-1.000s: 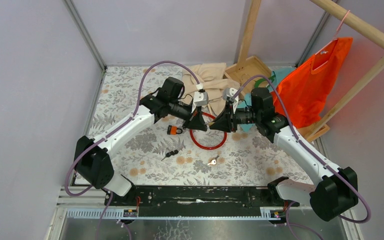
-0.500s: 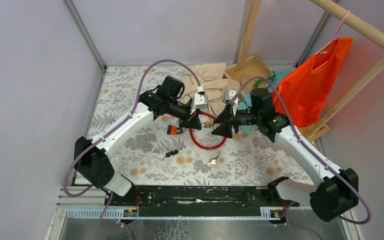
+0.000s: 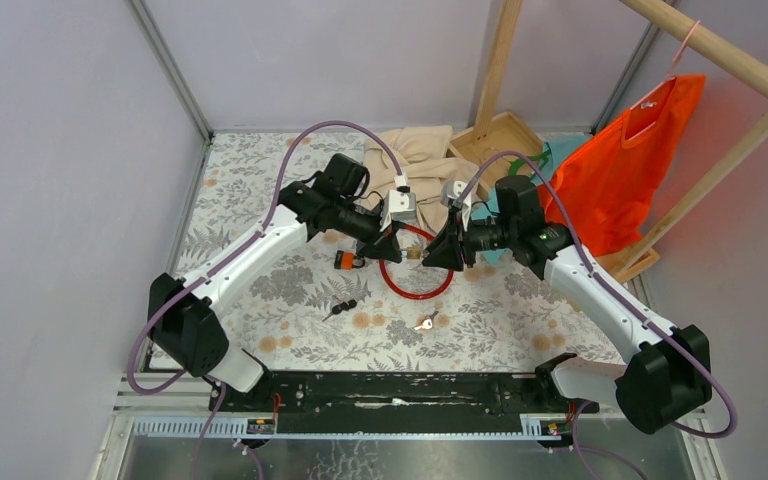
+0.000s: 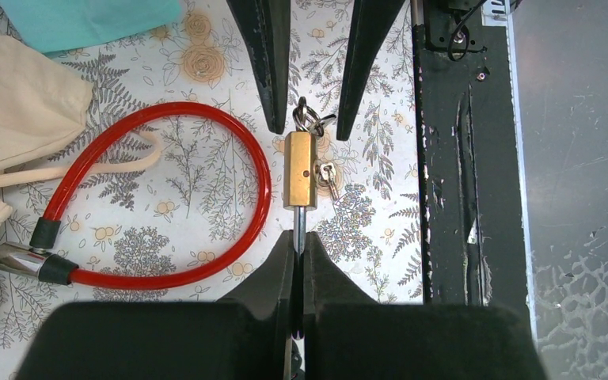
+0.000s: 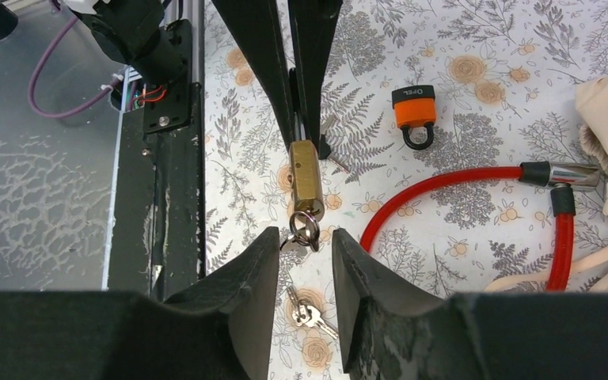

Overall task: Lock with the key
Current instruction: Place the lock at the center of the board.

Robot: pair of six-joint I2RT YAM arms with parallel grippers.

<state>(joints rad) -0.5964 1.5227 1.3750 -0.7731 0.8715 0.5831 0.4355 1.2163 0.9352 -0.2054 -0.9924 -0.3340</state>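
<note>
The left gripper (image 4: 299,237) is pinched shut on the shackle of the brass padlock (image 4: 299,170), holding it level above the table (image 3: 245,170). The right gripper (image 5: 305,237) has edged closer than a second ago. Its fingers stand slightly apart either side of the keys (image 5: 305,228) at the padlock's base.

A red cable (image 4: 263,186) lies in a loop on the floral cover (image 3: 260,170), its metal ends beside a beige bag (image 3: 422,160). An orange padlock (image 5: 416,117) lies flat, just outside the loop. Loose silver keys (image 3: 424,323) and a black-headed key (image 3: 340,308) lie nearer the black rail (image 3: 390,390). A teal cloth (image 4: 87,20) lies by the bag. At the far right, a wooden tray (image 3: 505,140) sits beside an orange garment (image 3: 625,170) hanging from a wooden rack (image 3: 740,60).
</note>
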